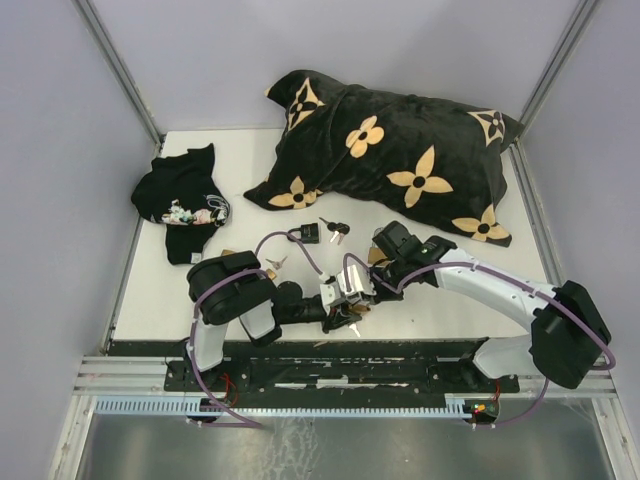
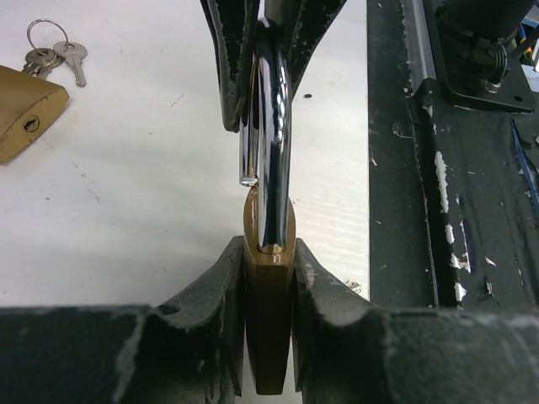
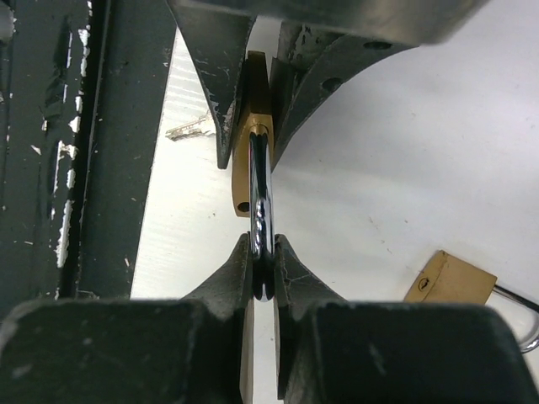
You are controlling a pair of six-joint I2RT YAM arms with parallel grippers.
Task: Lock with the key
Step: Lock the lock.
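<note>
Centre frame, left jaws clamp the brass padlock body steady; right jaws pinch its open chrome shackle, likely to press it home.

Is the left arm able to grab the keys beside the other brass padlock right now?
Probably not: the left pincer is shut on the held padlock while the right pincer clamps its shackle. The keys lie nearby on the table, unobstructed, but that pincer is occupied.

Brass padlock with chrome shackle, black cushion with tan flowers, white table
</note>
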